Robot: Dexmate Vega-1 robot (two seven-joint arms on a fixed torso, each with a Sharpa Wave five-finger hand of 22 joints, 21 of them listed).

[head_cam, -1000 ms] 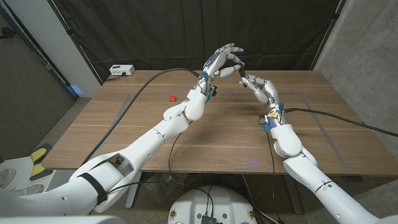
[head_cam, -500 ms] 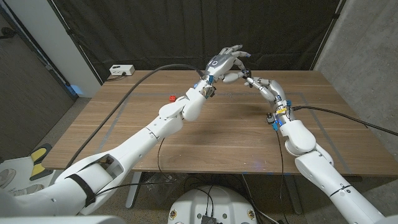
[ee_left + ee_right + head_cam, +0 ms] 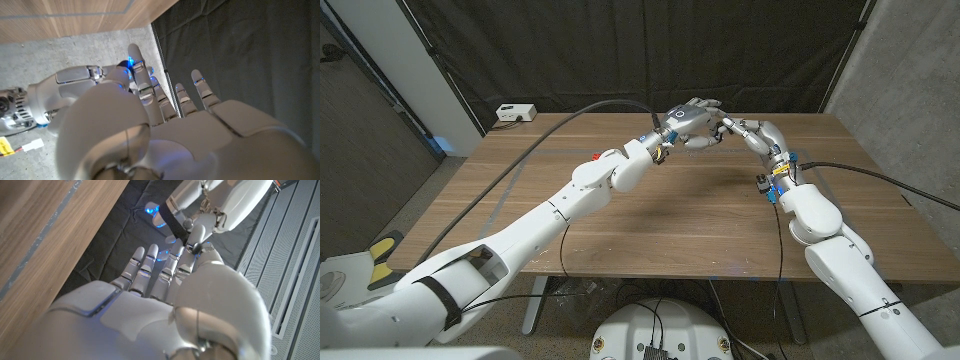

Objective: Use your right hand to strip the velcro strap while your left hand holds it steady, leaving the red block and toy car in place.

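Above the far middle of the table my left hand and right hand meet fingertip to fingertip. In the right wrist view a black velcro strap runs between them. My right hand pinches one end between thumb and finger, and my left hand holds the other end. In the left wrist view my left hand reaches toward my right hand. The small red block sits on the table beside my left forearm.
A white box stands at the table's far left corner. Black cables cross the table along both arms. A dark curtain hangs just behind the far edge, close to the hands.
Both hands have moved to the right and drawn closer together. The left hand has come lower and turned more level.
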